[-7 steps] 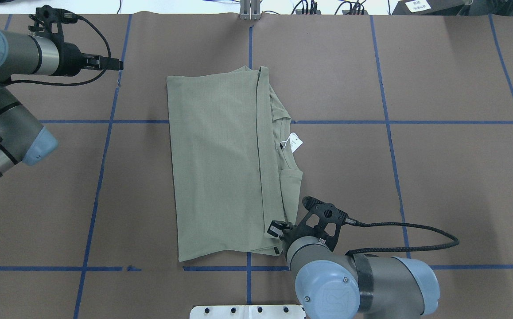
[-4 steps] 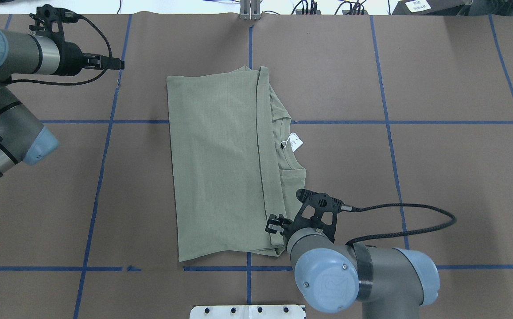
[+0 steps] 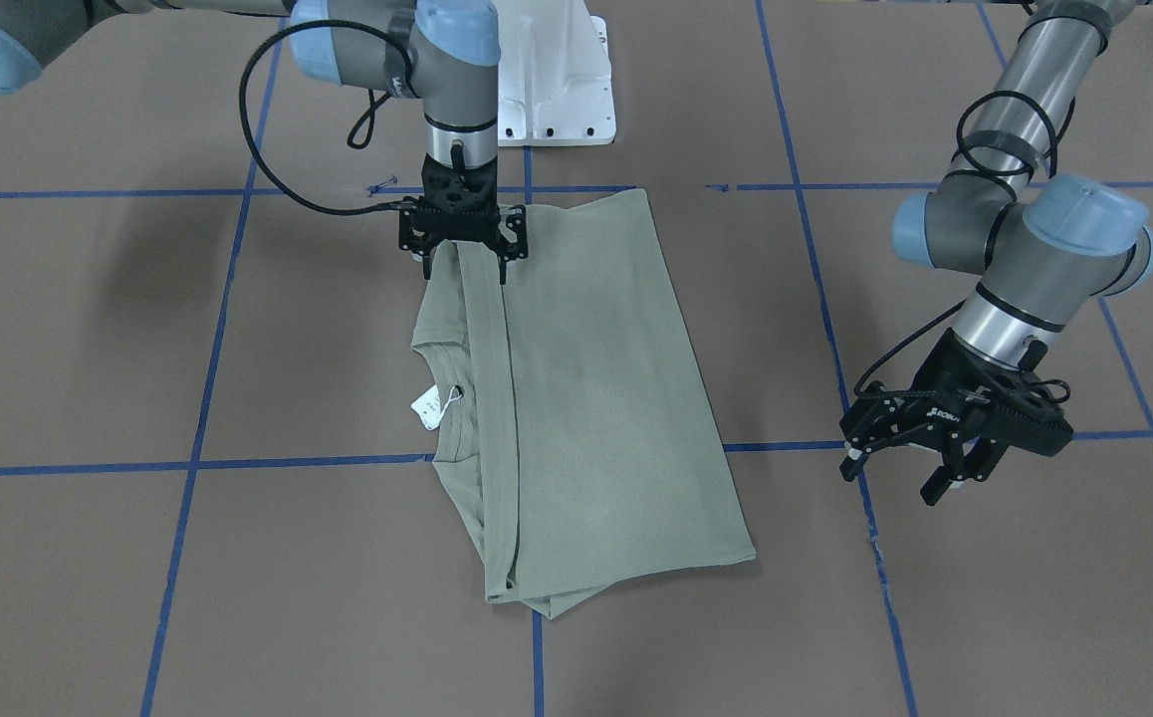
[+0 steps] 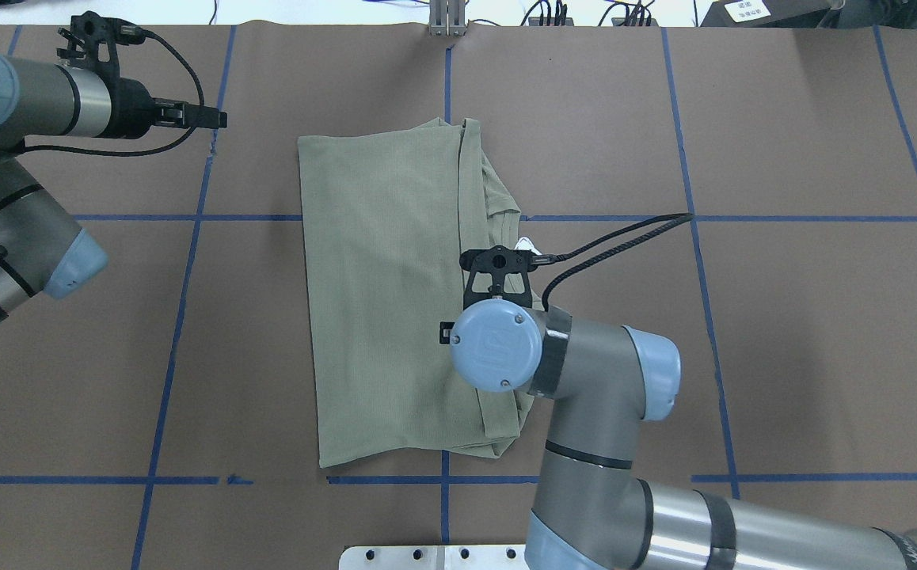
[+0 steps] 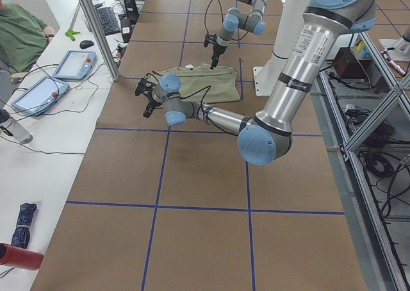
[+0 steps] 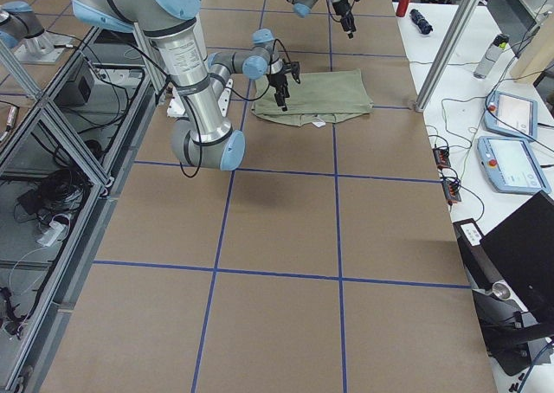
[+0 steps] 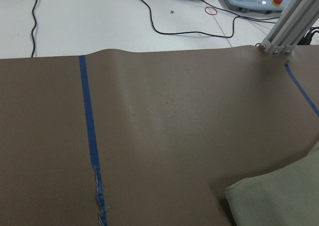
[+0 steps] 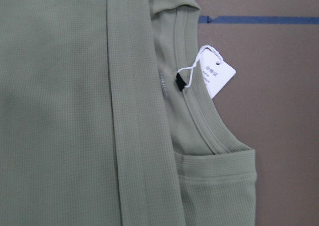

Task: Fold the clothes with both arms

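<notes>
The sage-green shirt (image 3: 586,398) (image 4: 383,293) lies folded lengthwise in the middle of the table, flat, its collar and white paper tag (image 3: 429,405) (image 8: 215,74) on the robot's right side. My right gripper (image 3: 465,267) hangs open above the shirt's folded edge near the collar, fingers pointing down, holding nothing. In the overhead view its own wrist hides it. The right wrist view looks straight down on the collar, the tag and the fold strip. My left gripper (image 3: 900,468) (image 4: 217,119) is open and empty, off the shirt's far left corner (image 7: 279,201).
Brown paper with blue tape lines (image 4: 189,218) covers the table. The white pedestal base (image 3: 557,90) stands at the robot's edge. An aluminium post (image 4: 447,16) rises at the far edge. A seated person (image 5: 19,28) and control pendants (image 5: 70,63) are beyond it.
My right arm has left the shirt's near right corner and swung up over its right edge by the collar. The shirt stays flat. The left arm has barely shifted.
</notes>
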`<action>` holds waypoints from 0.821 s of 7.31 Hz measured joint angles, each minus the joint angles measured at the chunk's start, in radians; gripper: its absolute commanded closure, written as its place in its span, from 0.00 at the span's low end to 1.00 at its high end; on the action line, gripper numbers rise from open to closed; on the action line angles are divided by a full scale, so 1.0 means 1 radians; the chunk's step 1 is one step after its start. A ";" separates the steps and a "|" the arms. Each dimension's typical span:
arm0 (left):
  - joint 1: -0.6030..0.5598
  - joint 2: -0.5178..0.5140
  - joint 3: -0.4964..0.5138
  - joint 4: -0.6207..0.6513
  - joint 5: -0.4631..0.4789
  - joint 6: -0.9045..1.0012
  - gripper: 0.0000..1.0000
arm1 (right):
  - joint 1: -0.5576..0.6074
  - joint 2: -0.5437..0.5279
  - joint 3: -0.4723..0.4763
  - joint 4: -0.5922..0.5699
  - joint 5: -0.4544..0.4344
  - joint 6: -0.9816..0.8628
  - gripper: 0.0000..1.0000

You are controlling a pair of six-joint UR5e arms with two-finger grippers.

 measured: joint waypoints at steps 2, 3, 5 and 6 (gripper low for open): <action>0.005 0.001 0.000 0.000 0.000 0.000 0.00 | 0.022 0.096 -0.138 -0.029 0.012 -0.073 0.25; 0.008 0.001 0.001 0.000 0.001 0.000 0.00 | 0.027 0.119 -0.171 -0.047 0.013 -0.107 0.27; 0.010 0.003 0.001 0.000 0.001 0.000 0.00 | 0.029 0.137 -0.202 -0.059 0.012 -0.176 0.47; 0.011 0.003 0.002 0.000 0.001 0.000 0.00 | 0.029 0.143 -0.211 -0.060 0.010 -0.202 0.64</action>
